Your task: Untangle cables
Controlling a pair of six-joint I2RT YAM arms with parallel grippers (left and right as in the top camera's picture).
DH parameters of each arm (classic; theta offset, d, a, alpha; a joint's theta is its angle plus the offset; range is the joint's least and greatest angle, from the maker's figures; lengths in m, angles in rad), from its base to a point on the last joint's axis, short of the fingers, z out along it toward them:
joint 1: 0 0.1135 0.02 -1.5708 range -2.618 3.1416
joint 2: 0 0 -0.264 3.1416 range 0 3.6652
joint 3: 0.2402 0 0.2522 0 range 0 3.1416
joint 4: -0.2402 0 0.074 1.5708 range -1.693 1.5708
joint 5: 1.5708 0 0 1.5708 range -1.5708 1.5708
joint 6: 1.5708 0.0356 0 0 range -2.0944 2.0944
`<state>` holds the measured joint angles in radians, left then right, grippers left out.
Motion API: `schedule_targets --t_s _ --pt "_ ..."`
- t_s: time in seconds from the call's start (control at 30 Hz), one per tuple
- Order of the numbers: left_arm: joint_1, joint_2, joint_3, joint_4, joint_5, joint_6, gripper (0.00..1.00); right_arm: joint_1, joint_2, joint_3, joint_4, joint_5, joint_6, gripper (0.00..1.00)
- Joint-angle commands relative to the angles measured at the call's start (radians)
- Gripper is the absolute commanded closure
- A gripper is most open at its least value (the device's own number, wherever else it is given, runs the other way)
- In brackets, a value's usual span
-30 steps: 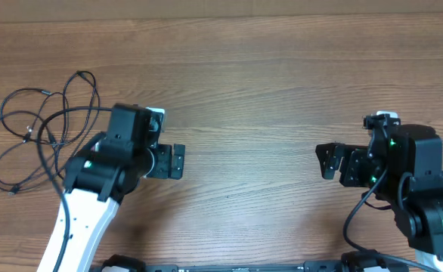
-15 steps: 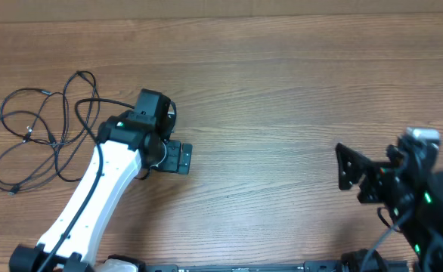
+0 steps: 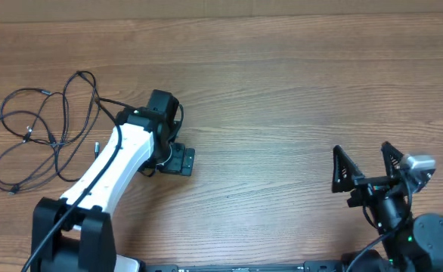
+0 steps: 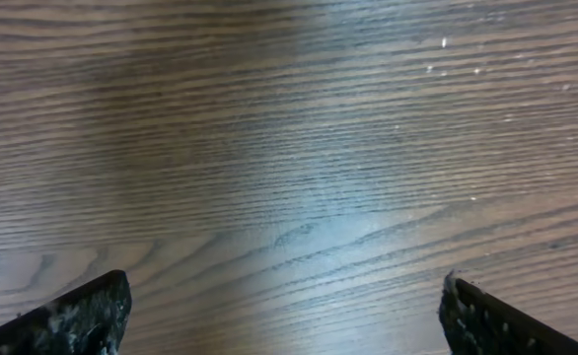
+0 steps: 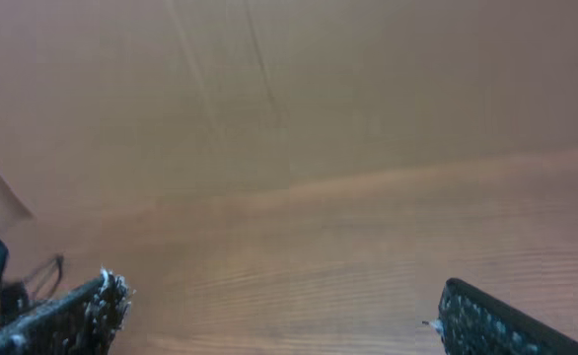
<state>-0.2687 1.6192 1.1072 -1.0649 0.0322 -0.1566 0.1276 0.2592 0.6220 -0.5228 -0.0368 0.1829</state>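
Both gaping, empty: left pincer, right pincer; cables left of left pincer.

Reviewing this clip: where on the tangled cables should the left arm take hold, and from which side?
Probably the top loop of the cables: it stands clear of the crossings. Come from straight above with the open left gripper, fingers straddling one strand.

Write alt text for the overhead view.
Thin black cables lie in tangled loops at the left of the wooden table. The left tool is over bare wood right of them; the right tool, open and empty, is far right.
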Motion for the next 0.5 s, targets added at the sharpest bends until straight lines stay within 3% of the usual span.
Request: schedule_targets --t_s 0.0,0.2,0.47 --pt "-0.005 0.024 0.0 0.001 -0.006 -0.001 0.01 0.002 -0.071 -0.113 0.151 0.023 -0.002 0.0" --pt "-0.005 0.031 0.0 0.001 -0.007 -0.001 0.0 0.002 -0.156 -0.28 0.416 0.081 -0.002 0.0" --pt "-0.005 0.031 0.0 0.001 -0.006 -0.001 0.0 0.001 -0.235 -0.42 0.545 0.101 -0.002 0.0"
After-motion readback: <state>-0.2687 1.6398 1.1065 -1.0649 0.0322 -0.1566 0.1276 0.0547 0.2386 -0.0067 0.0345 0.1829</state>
